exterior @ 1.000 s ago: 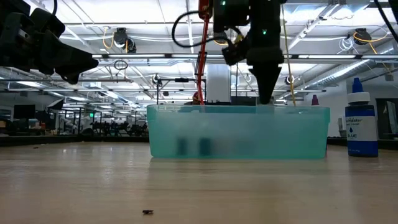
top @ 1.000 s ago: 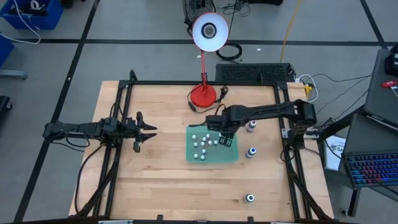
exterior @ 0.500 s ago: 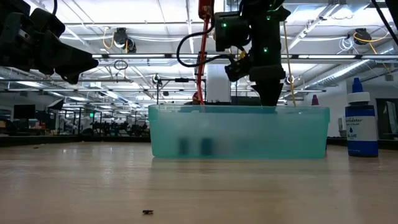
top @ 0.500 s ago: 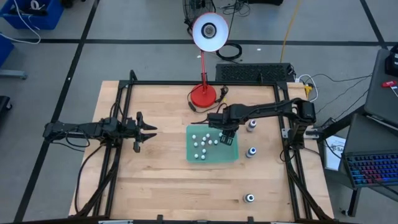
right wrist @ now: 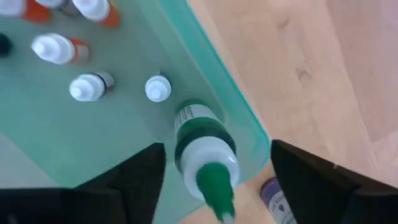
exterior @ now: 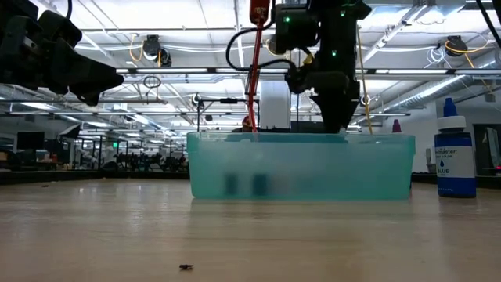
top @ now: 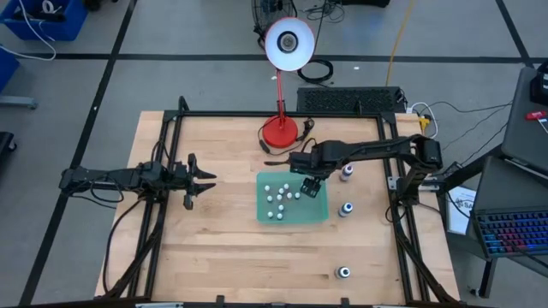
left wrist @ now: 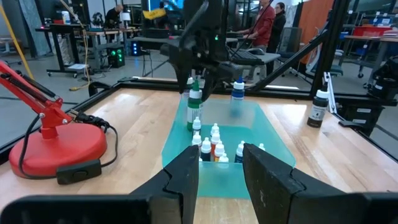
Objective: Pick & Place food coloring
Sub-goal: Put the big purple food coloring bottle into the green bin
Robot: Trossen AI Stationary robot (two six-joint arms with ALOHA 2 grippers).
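Note:
A green tray [top: 295,214] holds several small white-topped food coloring bottles [top: 278,198]. A larger green-capped bottle [right wrist: 205,146] stands on its base in the tray's far right corner, by the wall [right wrist: 242,118]. My right gripper [top: 310,185] hangs above it, open. One finger [right wrist: 134,177] stands on each side of the bottle, apart from it. My left gripper [top: 201,181] waits left of the tray, open and holding nothing. Three more bottles [top: 347,173], [top: 346,209], [top: 343,273] stand on the table to the tray's right.
A red-based desk lamp [top: 280,131] stands just beyond the tray's far edge, its head over the table's far rim. A blue-capped bottle [exterior: 454,153] shows to the right of the tray in the low view. Bare wood lies left of and in front of the tray.
My right gripper has drifted a little toward the table's far edge over the tray's far right corner. Its fingers have spread and let go of the green-capped bottle, which now stands in the tray.

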